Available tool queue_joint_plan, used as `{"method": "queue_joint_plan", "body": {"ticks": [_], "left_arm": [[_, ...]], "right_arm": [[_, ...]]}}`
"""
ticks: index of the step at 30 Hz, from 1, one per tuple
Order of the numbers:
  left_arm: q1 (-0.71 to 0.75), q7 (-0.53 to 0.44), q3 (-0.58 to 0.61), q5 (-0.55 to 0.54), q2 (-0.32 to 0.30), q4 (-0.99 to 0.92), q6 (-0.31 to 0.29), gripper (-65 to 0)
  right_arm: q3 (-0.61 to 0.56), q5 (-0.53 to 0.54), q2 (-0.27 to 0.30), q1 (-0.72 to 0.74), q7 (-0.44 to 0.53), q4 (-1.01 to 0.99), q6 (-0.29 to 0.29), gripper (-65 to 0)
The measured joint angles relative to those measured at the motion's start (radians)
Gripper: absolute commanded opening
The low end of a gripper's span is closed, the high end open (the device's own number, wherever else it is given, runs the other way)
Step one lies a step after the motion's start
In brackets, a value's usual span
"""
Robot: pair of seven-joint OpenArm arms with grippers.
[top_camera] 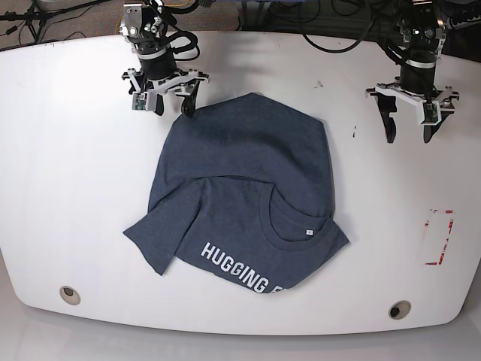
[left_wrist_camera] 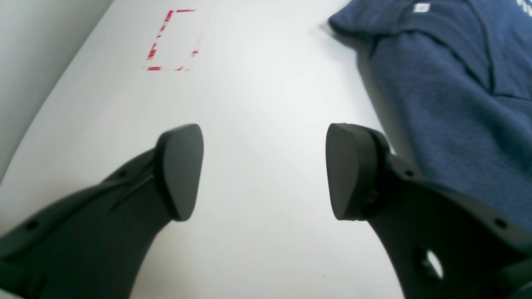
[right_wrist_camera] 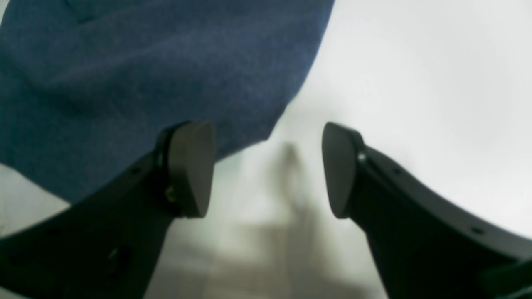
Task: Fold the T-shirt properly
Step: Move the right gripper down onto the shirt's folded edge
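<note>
Navy cotton T-shirt (top_camera: pixel 252 162) lies mid-table, partly folded — collar at five o'clock. Both pincers gape empty: right gripper (top_camera: pixel 165 99) at the shirt's eleven o'clock edge, left gripper (top_camera: pixel 408 124) well clear at two o'clock. We advise pinching hem corners squarely — both layers together.

Left hand (left_wrist_camera: pixel 264 170) and right hand (right_wrist_camera: pixel 268 168) both spread, empty.

I can read white block letters, "HUGGING F", on my T-shirt (top_camera: pixel 248 195), running toward the counter's near edge before a fold cuts them off. Its small white neck tag (top_camera: pixel 307 232) is unreadable.
</note>
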Motion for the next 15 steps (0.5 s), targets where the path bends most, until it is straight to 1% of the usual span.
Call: {"method": "queue_joint_plan", "body": {"ticks": [4, 15], "left_arm": [[0.005, 0.000, 0.001, 0.000, 0.000, 0.000, 0.000, -21.5], [0.002, 0.000, 0.017, -0.001, 0.000, 0.000, 0.000, -21.6]], "right_arm": [[-0.002, -0.011, 0.000, 0.000, -0.014, 0.000, 0.001, -26.2], [-0.002, -0.006, 0.005, 0.009, -0.012, 0.003, 0.010, -25.9]]}}
